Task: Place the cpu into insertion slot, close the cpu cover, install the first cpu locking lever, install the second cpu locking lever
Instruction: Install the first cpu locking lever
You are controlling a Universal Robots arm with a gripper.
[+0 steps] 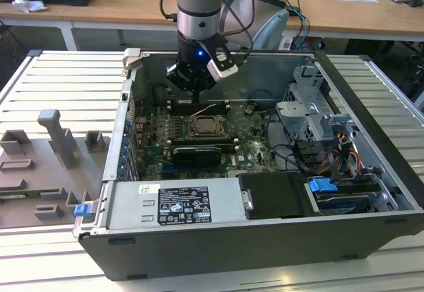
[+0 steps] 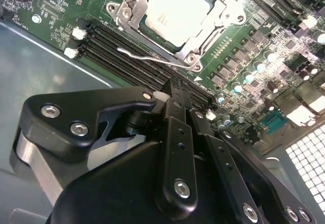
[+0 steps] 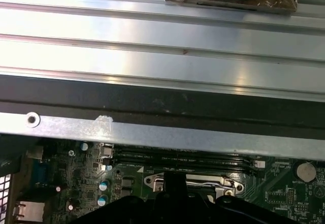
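In the second wrist view the gripper (image 2: 175,89) hangs nearest, its fingers drawn together with nothing between them, tips just above the memory slots (image 2: 137,61). Just beyond them a thin wire lever (image 2: 152,57) stands loose along the near edge of the slot (image 2: 195,59). The cpu (image 2: 175,10) lies flat inside the slot, and the cover (image 2: 129,13) is down around it, framing the chip. In the exterior view the gripper (image 1: 197,97) hovers inside the open case (image 1: 371,87), behind the slot (image 1: 209,128) on the green motherboard (image 1: 255,147).
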